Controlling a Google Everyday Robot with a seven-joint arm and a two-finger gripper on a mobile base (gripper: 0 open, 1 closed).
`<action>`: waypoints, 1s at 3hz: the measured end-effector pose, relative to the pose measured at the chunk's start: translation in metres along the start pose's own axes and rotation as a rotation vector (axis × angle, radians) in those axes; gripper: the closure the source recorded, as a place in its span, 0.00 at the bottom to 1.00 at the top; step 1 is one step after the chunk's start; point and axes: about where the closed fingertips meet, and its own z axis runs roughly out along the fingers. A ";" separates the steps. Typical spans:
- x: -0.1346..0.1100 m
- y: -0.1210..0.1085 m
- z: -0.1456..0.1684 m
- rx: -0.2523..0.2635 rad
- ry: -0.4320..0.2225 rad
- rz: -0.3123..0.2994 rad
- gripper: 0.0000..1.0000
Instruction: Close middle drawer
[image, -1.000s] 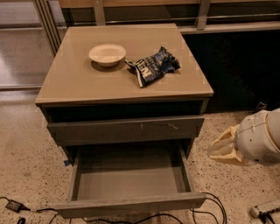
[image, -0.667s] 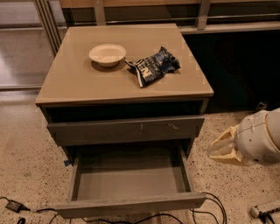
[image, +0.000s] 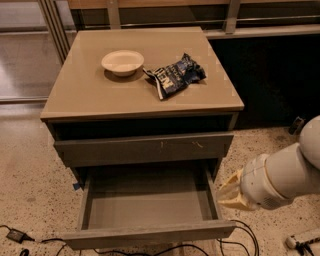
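The middle drawer (image: 145, 202) is pulled far out of the grey-brown cabinet (image: 85, 95). Its bare grey inside shows, and its plain front panel (image: 150, 235) sits near the bottom of the camera view. Above it is a shut drawer front with pale scratch marks (image: 145, 148). My gripper (image: 228, 192) is at the right, just beside the open drawer's right wall and near its front corner. The white arm (image: 285, 175) reaches in from the right edge.
A cream bowl (image: 122, 62) and a crumpled dark blue chip bag (image: 175, 75) lie on the cabinet top. Black cables (image: 235, 240) run over the speckled floor below the drawer front. A dark wall panel stands behind at the right.
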 end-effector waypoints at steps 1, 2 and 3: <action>0.019 0.009 0.048 -0.027 -0.005 0.034 1.00; 0.047 0.014 0.089 -0.017 -0.024 0.068 1.00; 0.078 0.022 0.122 0.010 -0.056 0.100 1.00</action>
